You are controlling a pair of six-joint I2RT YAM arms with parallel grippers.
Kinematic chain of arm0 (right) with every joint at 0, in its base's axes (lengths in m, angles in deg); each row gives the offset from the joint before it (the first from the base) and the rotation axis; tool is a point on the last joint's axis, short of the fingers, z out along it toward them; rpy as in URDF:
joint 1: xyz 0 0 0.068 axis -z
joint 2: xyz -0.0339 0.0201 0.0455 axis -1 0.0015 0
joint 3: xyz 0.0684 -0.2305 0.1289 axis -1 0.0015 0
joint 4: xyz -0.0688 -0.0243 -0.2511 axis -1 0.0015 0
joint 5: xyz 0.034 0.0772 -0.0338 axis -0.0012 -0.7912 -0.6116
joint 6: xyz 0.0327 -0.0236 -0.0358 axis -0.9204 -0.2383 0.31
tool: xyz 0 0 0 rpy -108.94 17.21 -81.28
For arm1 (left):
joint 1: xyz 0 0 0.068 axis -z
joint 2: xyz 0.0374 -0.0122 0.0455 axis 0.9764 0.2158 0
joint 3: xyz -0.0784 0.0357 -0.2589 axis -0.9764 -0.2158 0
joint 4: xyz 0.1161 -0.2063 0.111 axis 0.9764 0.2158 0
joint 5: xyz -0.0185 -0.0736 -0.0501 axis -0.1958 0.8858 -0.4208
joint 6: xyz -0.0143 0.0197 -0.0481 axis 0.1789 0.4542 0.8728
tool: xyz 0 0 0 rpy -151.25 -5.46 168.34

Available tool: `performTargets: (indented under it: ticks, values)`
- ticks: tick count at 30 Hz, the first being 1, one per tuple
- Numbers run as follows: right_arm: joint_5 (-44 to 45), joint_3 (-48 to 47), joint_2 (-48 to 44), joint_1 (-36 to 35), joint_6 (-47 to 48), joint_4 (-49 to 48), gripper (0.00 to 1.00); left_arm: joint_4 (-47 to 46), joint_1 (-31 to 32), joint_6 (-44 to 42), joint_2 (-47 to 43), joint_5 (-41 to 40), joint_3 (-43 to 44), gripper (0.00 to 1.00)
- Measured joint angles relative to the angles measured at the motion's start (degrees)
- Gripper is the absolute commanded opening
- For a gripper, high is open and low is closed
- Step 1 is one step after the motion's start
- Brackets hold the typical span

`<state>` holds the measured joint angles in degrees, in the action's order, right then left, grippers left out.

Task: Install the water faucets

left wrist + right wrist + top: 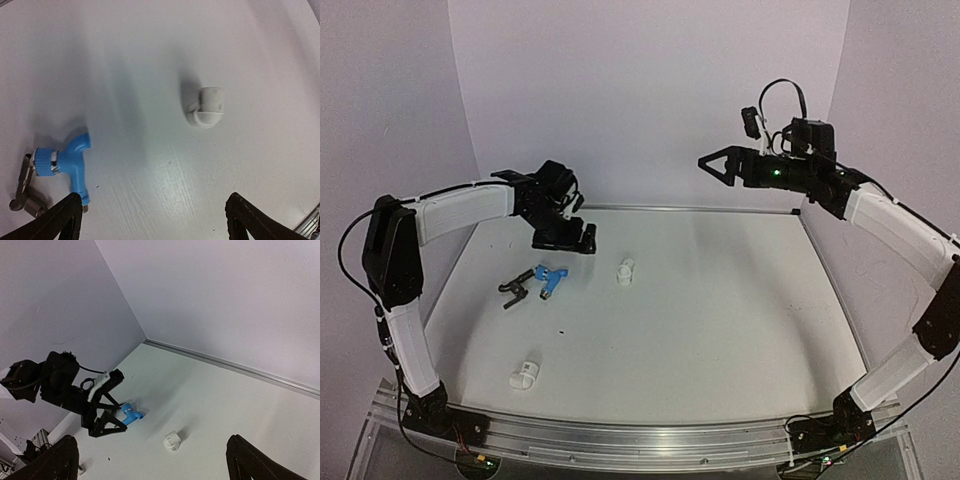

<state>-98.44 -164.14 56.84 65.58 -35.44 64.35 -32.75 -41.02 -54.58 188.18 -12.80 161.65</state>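
Fitting [523, 375] lies by the table's [720, 330] near edge. Faucet [552, 280] lies toward the left edge, perhaps touching a dark part [515, 290]. Left gripper [563, 240] and right gripper [715, 165] both gape wide, raised.

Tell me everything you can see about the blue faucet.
The blue faucet looks like bright plastic: a curved body, a straight tubular stem and a ribbed round knob with a pale band. It lies on its side on the white table, left of centre, free of any grip. A dark metal piece sits against its knob end; whether attached is unclear.
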Motion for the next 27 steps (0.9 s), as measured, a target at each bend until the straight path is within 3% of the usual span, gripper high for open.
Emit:
performTargets:
  ticks: [3, 9, 17, 22, 24, 27]
  values:
    - [0.0, 2.45, 0.0, 0.04, 3.23, 0.02, 0.98, -1.42, -5.25, 1.81, -3.52, -0.72, -6.75, 0.95]
    - [0.81, 4.37, 0.0, 0.04, 5.73, 0.81, 0.98, -2.1, -8.92, 3.67, -3.98, -0.42, -15.13, 0.88]
    - [0.37, 6.36, 0.28, 0.04, 9.03, 1.77, 0.98, -0.85, -11.47, 3.19, -1.31, -1.2, -12.46, 0.75]
    - [-1.07, 6.49, 0.96, 0.04, 10.69, 2.78, 0.98, -0.33, -11.58, 2.99, -0.28, -1.33, -12.63, 0.83]
    - [-2.29, 6.49, 1.44, 0.04, 11.28, 3.08, 0.98, -0.33, -11.56, 2.23, -0.26, -1.57, -12.61, 0.91]
    - [-3.87, 6.49, 2.16, 0.04, 11.87, 3.32, 0.98, 0.9, -11.78, 1.18, 0.98, -2.64, -10.95, 0.93]
